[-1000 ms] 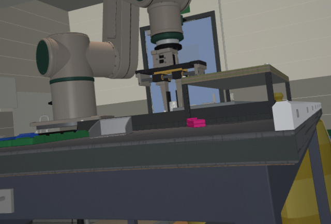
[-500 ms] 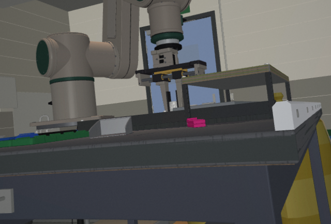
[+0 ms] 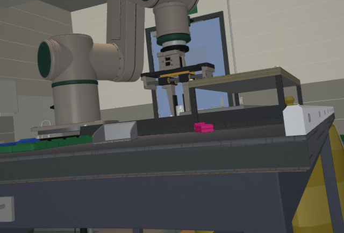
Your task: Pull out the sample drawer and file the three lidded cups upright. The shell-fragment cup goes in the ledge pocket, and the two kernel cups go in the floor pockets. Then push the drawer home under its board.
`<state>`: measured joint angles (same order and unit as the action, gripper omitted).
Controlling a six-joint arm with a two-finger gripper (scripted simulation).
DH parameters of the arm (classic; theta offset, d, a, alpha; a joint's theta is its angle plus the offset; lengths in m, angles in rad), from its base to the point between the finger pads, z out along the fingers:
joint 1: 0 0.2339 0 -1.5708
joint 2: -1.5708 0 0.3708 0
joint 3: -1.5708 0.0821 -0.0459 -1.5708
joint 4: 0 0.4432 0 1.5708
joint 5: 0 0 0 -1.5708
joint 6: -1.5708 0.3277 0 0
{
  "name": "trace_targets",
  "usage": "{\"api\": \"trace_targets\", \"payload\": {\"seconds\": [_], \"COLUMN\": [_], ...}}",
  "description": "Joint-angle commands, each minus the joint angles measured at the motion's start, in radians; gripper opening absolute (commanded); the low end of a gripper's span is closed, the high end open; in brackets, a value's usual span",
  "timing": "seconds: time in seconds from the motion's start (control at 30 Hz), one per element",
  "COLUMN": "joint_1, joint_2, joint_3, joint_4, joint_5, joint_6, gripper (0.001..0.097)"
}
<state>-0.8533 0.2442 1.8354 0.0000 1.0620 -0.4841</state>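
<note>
Something white sits low between the fingers of my gripper, and the fingers are closed on it. Only its top shows above the dark wall. I cannot tell what it is or what lies under it. The gripper points straight down, just left of the board on its dark posts. The drawer is still in under the board. Its inside is hidden from this low angle. The cups are hidden.
A blue framed panel stands behind the work. A pink block lies on the bench in front of the drawer. A grey wedge sits left, a white rail right. The arm's base stands at the left.
</note>
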Motion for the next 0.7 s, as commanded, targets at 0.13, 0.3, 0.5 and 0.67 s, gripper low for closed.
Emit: {"api": "trace_targets", "payload": {"seconds": [0.13,0.3,0.5,0.67], "joint_1": [0.0,0.0,0.0,0.0], "joint_2": [0.0,-0.001,0.0,0.0], "joint_3": [-0.001,-0.001,-0.001,-0.001], "joint_4": [0.0,0.0,0.0,0.0], "joint_5": [0.0,0.0,0.0,0.0], "joint_6": [0.0,0.0,0.0,0.0], "gripper": [0.0224,0.0217,0.0209,0.0203]}}
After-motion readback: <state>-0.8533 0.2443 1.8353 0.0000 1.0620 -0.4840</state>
